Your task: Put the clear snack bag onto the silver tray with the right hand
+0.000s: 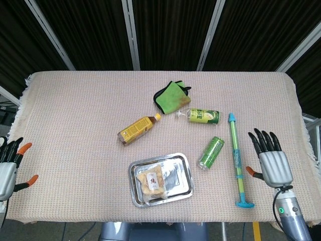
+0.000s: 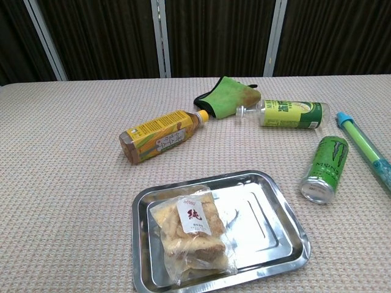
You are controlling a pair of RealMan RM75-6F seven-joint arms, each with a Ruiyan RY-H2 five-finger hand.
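Lying in the left half of the silver tray (image 2: 282, 227), the clear snack bag (image 2: 192, 237) shows pale contents and a white label with a red character, its near corner against the tray's front rim; the tray sits at the near edge of the woven tablecloth (image 1: 75, 110); right hand (image 1: 272, 161) hovers over the table's right side, fingers spread and straight, holding nothing, well apart from the tray; left hand (image 1: 9, 165) at the far left edge, fingers likewise apart and empty; green energy-drink can (image 2: 324, 168) on its side just right of the tray; blue-and-green water squirter (image 1: 236, 159) lying lengthwise beside the can; amber tea bottle (image 2: 162, 135) on its side beyond the tray; green-labelled clear bottle (image 2: 282, 113) on its side farther right; green cloth (image 2: 229, 93) with black trim farthest back.
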